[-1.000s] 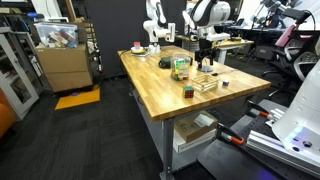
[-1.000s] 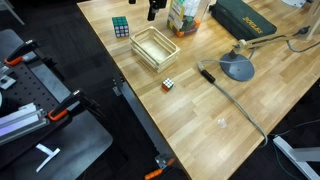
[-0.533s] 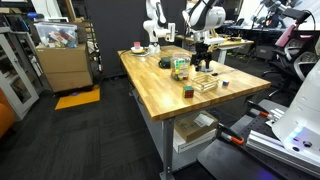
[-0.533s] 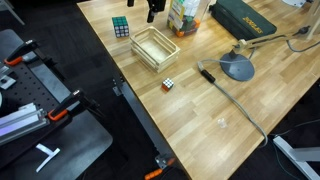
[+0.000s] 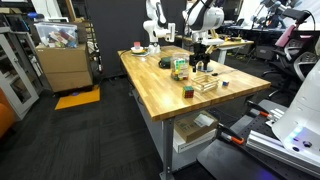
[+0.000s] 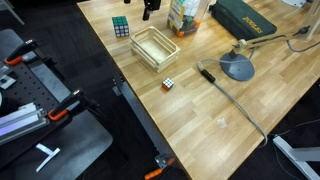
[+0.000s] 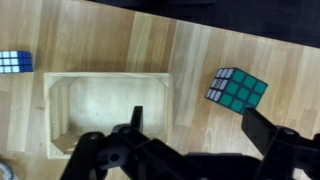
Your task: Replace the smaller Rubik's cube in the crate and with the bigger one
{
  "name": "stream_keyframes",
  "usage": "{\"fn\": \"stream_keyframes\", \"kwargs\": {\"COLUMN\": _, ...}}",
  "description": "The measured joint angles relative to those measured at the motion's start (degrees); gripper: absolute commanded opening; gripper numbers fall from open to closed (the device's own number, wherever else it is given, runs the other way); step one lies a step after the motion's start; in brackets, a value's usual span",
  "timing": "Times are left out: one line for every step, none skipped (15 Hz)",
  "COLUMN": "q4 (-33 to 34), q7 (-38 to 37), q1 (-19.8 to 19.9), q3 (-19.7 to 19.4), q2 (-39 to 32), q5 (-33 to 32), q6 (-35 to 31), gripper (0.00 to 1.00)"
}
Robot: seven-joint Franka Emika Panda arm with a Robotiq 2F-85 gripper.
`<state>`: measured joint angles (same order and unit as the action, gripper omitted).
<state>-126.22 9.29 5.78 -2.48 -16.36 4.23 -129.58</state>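
Note:
The crate (image 6: 155, 48) of pale slats lies empty on the wooden table; it also shows in an exterior view (image 5: 207, 83) and in the wrist view (image 7: 105, 115). The bigger cube (image 6: 121, 27) stands on the table just off one short end of the crate, green face up in the wrist view (image 7: 237, 90). The smaller cube (image 6: 169, 85) sits on the table off the other end, cut by the edge of the wrist view (image 7: 14, 62). My gripper (image 7: 195, 118) is open and empty, above the table between the crate and the bigger cube (image 5: 188, 91).
A taller green-and-white object (image 6: 183, 17) stands behind the crate. A dark green case (image 6: 244, 20), a grey disc with a cable (image 6: 238, 68) and a black tool (image 6: 207, 72) lie further along the table. The table's front edge (image 6: 130, 100) is close to the smaller cube.
The gripper has shifted slightly above the crate's end. The cubes and the crate have not moved.

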Motion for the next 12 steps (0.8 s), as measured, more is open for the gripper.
{"fn": "stream_keyframes", "kwargs": {"q4": -0.03, "q7": -1.15, "q1": -0.28, "q3": 0.75, "q2": -0.6, "q5": 1.86, "q6": -0.05, "gripper": 1.0}}
{"fn": "stream_keyframes", "kwargs": {"q4": -0.04, "q7": -2.73, "q1": -0.68, "q3": 1.35, "q2": -1.45, "q5": 3.44, "q6": -0.27, "gripper": 1.0}}
{"fn": "stream_keyframes", "kwargs": {"q4": -0.03, "q7": -4.64, "q1": -1.07, "q3": 1.77, "q2": -2.42, "q5": 5.21, "q6": -0.58, "gripper": 1.0}}
{"fn": "stream_keyframes", "kwargs": {"q4": 0.0, "q7": -6.47, "q1": -1.37, "q3": 1.97, "q2": -3.27, "q5": 6.44, "q6": -0.89, "gripper": 1.0}}
{"fn": "stream_keyframes", "kwargs": {"q4": 0.03, "q7": -8.38, "q1": -1.58, "q3": 2.01, "q2": -4.05, "q5": 7.44, "q6": -1.21, "gripper": 1.0}}
{"fn": "stream_keyframes", "kwargs": {"q4": 0.03, "q7": -9.74, "q1": -1.64, "q3": 2.02, "q2": -4.52, "q5": 8.37, "q6": -1.37, "gripper": 1.0}}
{"fn": "stream_keyframes", "kwargs": {"q4": 0.03, "q7": -10.02, "q1": -1.67, "q3": 2.14, "q2": -4.69, "q5": 8.96, "q6": -1.53, "gripper": 1.0}}
{"fn": "stream_keyframes", "kwargs": {"q4": 0.04, "q7": -10.02, "q1": -1.7, "q3": 2.16, "q2": -4.75, "q5": 8.97, "q6": -1.54, "gripper": 1.0}}
{"fn": "stream_keyframes", "kwargs": {"q4": 0.04, "q7": -10.02, "q1": -1.7, "q3": 2.16, "q2": -4.83, "q5": 8.95, "q6": -1.53, "gripper": 1.0}}
{"fn": "stream_keyframes", "kwargs": {"q4": 0.04, "q7": -10.02, "q1": -1.7, "q3": 2.15, "q2": -4.9, "q5": 8.95, "q6": -1.53, "gripper": 1.0}}
{"fn": "stream_keyframes", "kwargs": {"q4": 0.04, "q7": -10.02, "q1": -1.69, "q3": 2.1, "q2": -4.92, "q5": 8.95, "q6": -1.53, "gripper": 1.0}}
{"fn": "stream_keyframes", "kwargs": {"q4": 0.04, "q7": -10.02, "q1": -1.7, "q3": 2.11, "q2": -4.92, "q5": 8.95, "q6": -1.53, "gripper": 1.0}}
